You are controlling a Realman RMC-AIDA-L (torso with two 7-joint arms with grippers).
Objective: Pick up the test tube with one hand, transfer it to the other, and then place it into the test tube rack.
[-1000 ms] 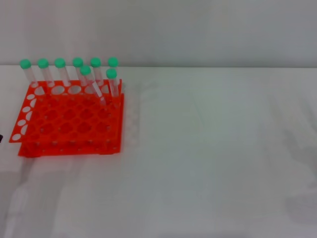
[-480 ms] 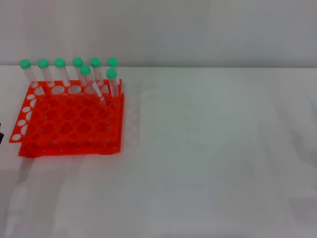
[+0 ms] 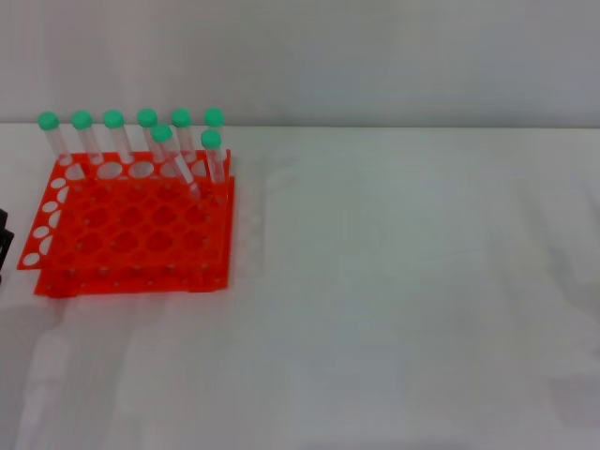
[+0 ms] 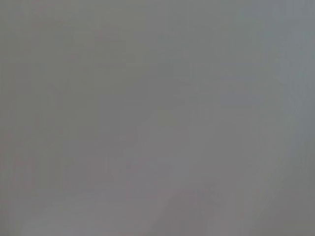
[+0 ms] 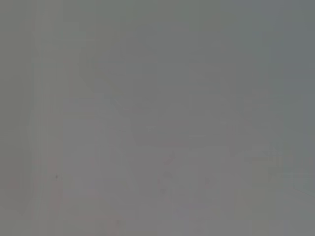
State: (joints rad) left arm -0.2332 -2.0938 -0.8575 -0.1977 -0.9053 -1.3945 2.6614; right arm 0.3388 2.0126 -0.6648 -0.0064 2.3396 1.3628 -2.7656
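Observation:
The orange-red test tube rack (image 3: 131,230) stands on the white table at the left in the head view. Several green-capped test tubes (image 3: 114,131) stand upright in its far row. Two more stand one row nearer, at the rack's right end, and one of these (image 3: 178,164) leans. No tube lies loose on the table. A small black part of my left gripper (image 3: 5,246) shows at the left edge, just left of the rack. My right gripper is out of view. Both wrist views show only a plain grey surface.
The white table (image 3: 403,281) stretches to the right of and in front of the rack. A pale wall (image 3: 375,56) rises behind the table's far edge.
The black part of my left gripper has come a little farther into view at the left edge and moved up. The rack and tubes have not moved.

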